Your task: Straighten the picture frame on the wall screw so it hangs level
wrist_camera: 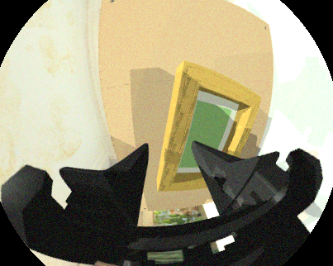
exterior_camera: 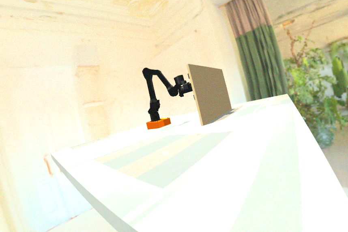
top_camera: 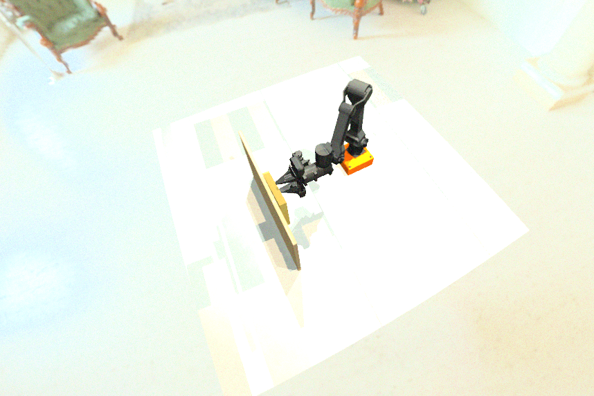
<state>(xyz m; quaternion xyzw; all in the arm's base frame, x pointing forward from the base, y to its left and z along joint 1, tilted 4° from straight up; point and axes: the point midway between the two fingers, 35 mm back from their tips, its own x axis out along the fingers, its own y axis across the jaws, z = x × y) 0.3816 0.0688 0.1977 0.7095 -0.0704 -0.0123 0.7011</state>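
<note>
"Wrist view: what is the claw (top_camera: 277,187) (exterior_camera: 191,86) (wrist_camera: 170,145) doing?"

"Standing about half open, gripping nothing; its fingers are straddling the frame's left bar. I am judging this the let-go-and-look step."

"And the picture frame (top_camera: 277,195) (wrist_camera: 221,80)?"

"Hanging on the upright panel (top_camera: 287,236) (exterior_camera: 212,94) (wrist_camera: 154,37), before the claw. Its gold surround is enclosing a green picture with a pale grey border. It is leaning, the lower left corner seemingly riding high."

"Next move?"

"Probably calling for regripping, lifting slightly and shifting one notch downward in that view, then releasing."
</note>
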